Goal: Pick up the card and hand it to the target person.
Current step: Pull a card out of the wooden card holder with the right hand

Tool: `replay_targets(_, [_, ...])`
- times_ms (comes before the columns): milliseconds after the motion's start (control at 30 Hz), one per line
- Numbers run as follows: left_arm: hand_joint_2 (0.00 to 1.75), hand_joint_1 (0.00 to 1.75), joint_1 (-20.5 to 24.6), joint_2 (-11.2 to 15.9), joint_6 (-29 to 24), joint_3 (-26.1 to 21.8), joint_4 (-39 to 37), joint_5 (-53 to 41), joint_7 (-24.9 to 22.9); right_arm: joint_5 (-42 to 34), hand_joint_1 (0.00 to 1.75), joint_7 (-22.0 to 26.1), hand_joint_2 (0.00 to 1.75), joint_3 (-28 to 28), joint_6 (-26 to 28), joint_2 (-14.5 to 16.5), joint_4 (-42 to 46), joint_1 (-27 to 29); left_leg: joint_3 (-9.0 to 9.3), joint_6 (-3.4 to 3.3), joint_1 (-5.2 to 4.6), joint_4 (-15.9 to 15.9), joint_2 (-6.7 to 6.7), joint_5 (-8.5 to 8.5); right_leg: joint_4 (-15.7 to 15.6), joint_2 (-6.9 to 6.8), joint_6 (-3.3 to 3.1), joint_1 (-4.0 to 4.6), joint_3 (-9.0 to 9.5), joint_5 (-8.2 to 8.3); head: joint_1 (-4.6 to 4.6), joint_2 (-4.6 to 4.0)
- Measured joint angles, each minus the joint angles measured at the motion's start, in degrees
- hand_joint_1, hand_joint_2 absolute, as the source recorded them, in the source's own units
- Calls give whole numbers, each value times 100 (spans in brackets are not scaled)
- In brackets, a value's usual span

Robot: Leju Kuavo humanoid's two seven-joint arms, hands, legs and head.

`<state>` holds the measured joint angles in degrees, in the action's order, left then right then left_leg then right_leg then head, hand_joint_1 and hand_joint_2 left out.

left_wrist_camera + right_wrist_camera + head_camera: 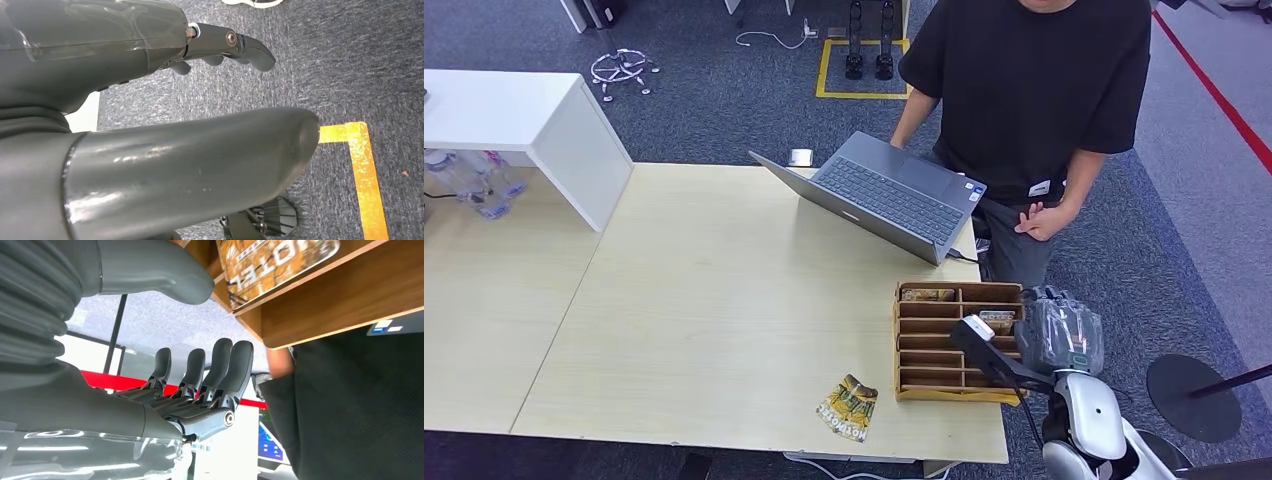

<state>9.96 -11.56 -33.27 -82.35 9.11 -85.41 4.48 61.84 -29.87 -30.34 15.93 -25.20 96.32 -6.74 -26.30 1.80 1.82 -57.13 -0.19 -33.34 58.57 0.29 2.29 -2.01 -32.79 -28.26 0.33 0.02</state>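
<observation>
So I see my right hand [1060, 330] spread, holding nothing, beside the wooden rack [956, 342]; cards [997, 320] sit in its upper slots. Left hand [150, 125] holds nothing too.

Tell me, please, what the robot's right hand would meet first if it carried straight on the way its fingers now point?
Probably the wooden rack: the right hand is open, its fingers reaching toward the rack's edge with a card in it. Depth is uncertain; the person stands just beyond.

Brown card [997, 320] in wooden rack [944, 392]
</observation>
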Motion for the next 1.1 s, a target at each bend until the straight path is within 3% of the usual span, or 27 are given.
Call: replay_targets(1100, [0,0,1,2,0,-1,0,-5,-2,185,93,183,175,-325,-231,107,125,-30,-14,0,0,0,-1,0,1,-1,0,0,1,0,1,0])
